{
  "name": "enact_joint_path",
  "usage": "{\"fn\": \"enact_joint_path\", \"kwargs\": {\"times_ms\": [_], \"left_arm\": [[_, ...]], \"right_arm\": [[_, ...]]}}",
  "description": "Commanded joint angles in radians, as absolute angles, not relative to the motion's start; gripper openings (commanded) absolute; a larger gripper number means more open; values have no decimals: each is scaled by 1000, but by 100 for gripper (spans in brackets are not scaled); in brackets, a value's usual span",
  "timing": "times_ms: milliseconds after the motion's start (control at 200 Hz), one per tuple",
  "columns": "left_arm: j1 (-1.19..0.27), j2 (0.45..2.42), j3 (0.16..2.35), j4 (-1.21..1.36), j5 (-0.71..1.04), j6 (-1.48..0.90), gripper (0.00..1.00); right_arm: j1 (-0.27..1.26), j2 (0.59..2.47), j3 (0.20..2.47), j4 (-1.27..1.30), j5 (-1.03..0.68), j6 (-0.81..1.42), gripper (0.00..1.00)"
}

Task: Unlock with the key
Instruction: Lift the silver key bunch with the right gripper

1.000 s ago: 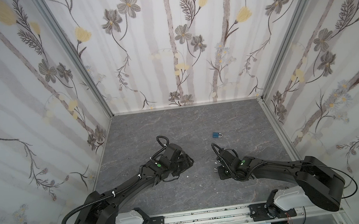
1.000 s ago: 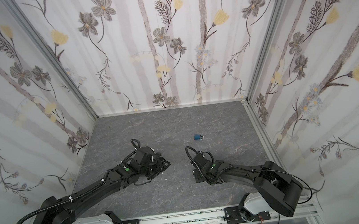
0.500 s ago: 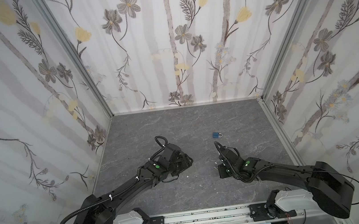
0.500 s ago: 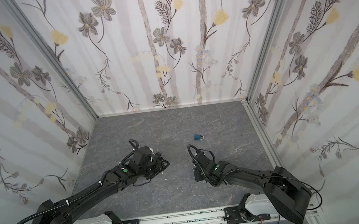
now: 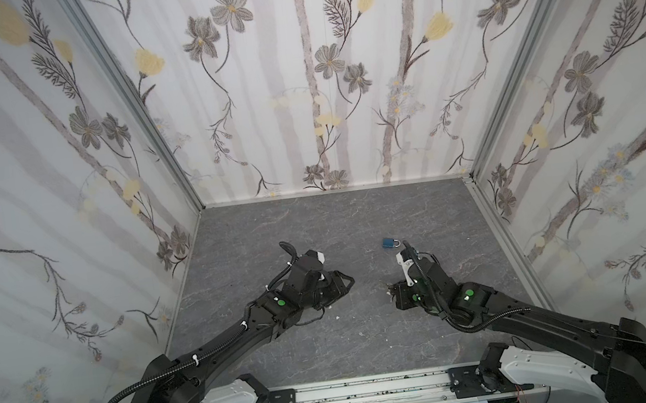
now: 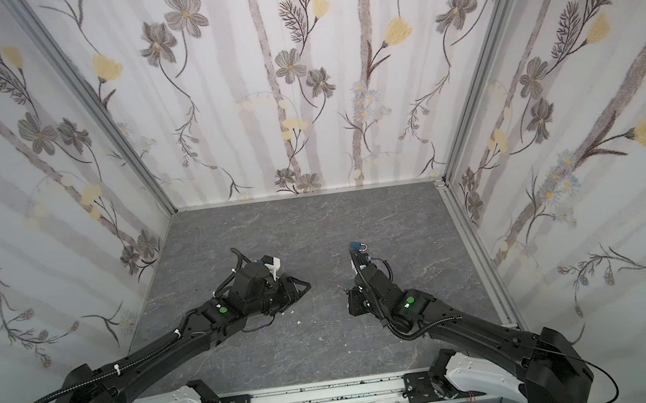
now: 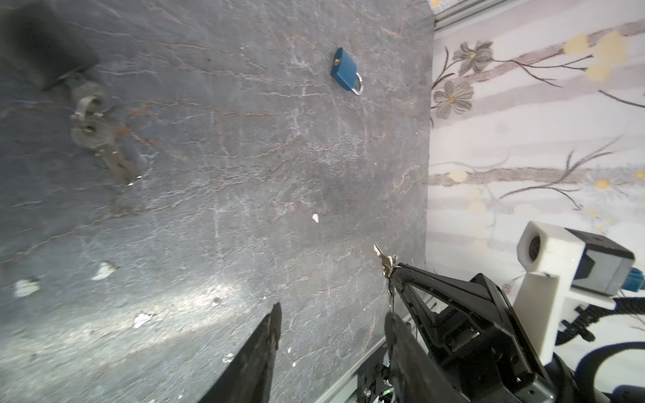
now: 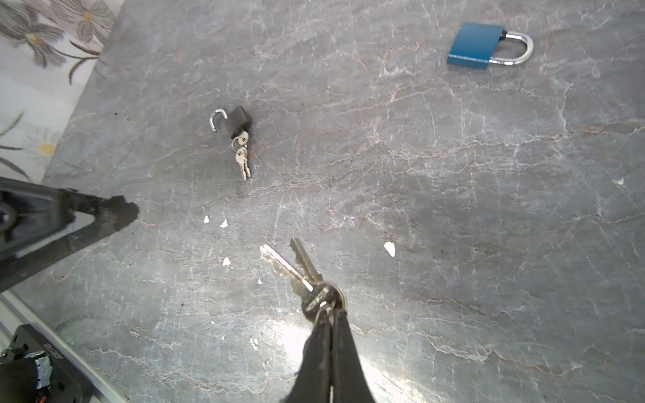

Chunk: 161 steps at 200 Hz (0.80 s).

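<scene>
A blue padlock lies flat on the grey floor with its shackle shut. My right gripper is shut on the ring of a bunch of keys, whose blades stick out over the floor, well short of the blue padlock. My left gripper hovers low, open and empty. A small black padlock with an open shackle and its own keys in it lies near the left gripper.
Small white chips are scattered on the floor. Flowered walls close in the back and both sides. A metal rail runs along the front edge. The left gripper's finger shows in the right wrist view.
The right wrist has swung toward the blue padlock, with its jaws pressed together on the key ring. The left jaws have narrowed a little; that arm has hardly moved.
</scene>
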<state>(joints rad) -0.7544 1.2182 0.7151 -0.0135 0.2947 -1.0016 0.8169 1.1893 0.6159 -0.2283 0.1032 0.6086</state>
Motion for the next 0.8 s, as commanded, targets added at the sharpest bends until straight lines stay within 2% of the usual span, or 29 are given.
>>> {"fn": "enact_joint_path", "kwargs": {"times_ms": [0, 365, 799], "left_arm": [[-764, 1237, 729, 106, 354, -1008, 52], [-806, 1341, 802, 175, 390, -1008, 54], [-828, 1376, 822, 187, 405, -1017, 25]], "right_arm": [[821, 1171, 633, -193, 71, 582, 0], [868, 1143, 641, -136, 7, 564, 0], [874, 1138, 641, -119, 3, 573, 0]]}}
